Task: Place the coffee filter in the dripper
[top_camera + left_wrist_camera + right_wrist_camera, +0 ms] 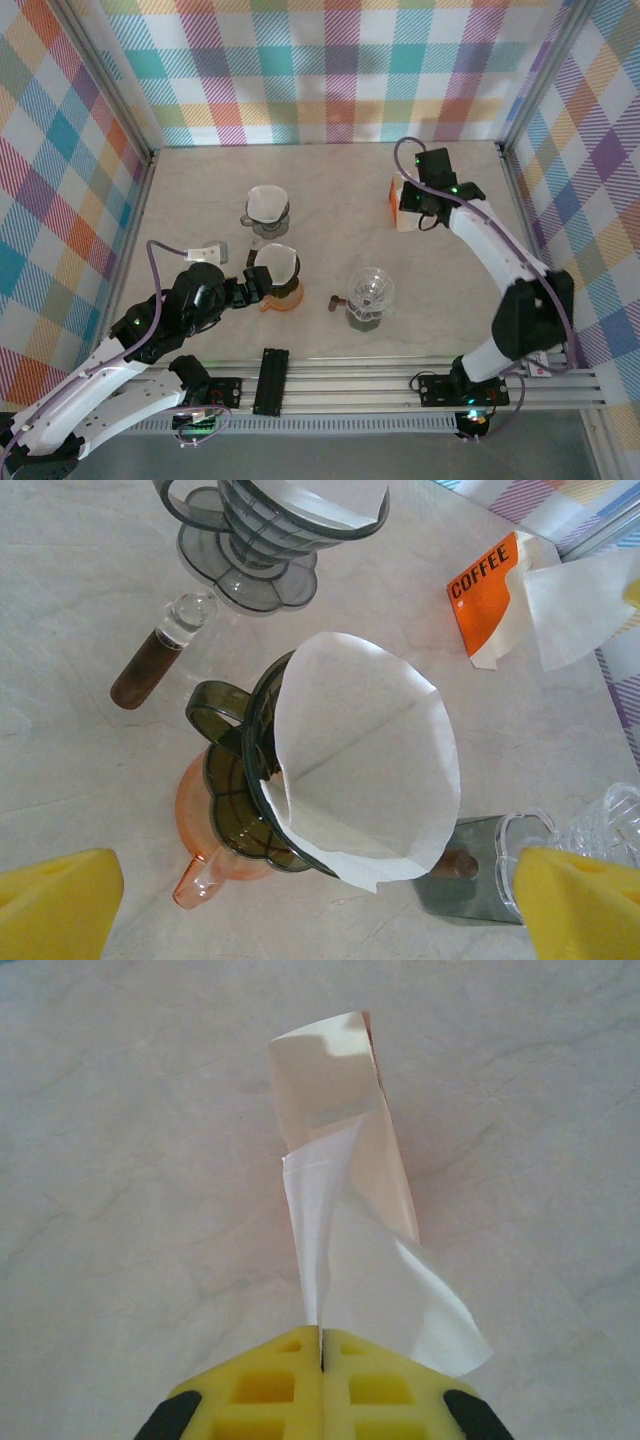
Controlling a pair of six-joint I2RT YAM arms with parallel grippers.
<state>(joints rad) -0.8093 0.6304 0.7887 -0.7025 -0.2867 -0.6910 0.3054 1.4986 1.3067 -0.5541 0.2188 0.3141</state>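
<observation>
One thin white filter (380, 1290), creased.

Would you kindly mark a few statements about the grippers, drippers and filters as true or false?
1. The right gripper is shut on a paper filter. True.
2. The left gripper clamps a filter. False: it is open, holding nothing.
3. The dark dripper on the orange base holds a fitted filter. True.
4. The clear dripper holds a filter. False: it looks empty.
5. The coffee box is blue. False: it is orange.
</observation>
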